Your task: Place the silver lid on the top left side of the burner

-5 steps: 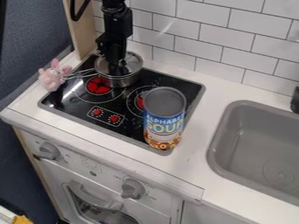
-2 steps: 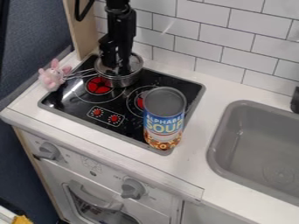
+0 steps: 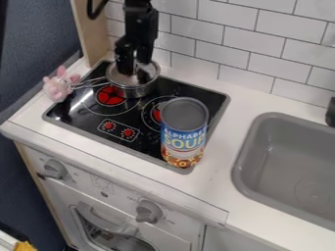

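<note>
Facing you, the can [image 3: 184, 133] is showing "ALPHABE" above "SOUP"; marks by the knob [image 3: 149, 212] are appearing too small to read.

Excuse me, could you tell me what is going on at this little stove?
A black robot arm hangs over the back of the stovetop, its gripper right at the lid, which appears to be on the metal pot. I can't tell whether the gripper has hold of the lid. A soup can stands upright nearer the front, and a pink toy sits by the pot's handle.
</note>
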`<state>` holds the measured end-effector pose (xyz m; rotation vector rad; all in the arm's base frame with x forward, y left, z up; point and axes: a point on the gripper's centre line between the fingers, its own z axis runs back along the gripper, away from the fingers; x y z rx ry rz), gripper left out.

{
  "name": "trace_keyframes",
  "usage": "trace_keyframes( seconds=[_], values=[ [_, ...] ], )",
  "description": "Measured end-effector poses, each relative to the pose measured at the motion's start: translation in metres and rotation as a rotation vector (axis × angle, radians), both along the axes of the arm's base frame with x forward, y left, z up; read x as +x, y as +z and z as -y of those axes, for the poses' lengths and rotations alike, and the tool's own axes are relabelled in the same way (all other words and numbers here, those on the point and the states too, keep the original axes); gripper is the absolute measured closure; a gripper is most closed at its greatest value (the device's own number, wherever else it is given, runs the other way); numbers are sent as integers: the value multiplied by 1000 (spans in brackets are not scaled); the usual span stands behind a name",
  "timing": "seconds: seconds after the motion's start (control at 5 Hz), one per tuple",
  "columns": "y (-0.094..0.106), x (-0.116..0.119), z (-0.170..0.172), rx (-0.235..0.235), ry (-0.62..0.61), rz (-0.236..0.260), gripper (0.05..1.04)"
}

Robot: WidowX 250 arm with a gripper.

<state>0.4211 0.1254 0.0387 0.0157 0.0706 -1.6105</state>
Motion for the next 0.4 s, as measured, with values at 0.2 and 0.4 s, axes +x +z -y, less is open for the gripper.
trace_keyframes(
  seconds=[0.2,0.4],
  values=[
    [30,-2,6,24,-8,63,79],
    [50,-4,10,46,-25,118,79]
  ],
)
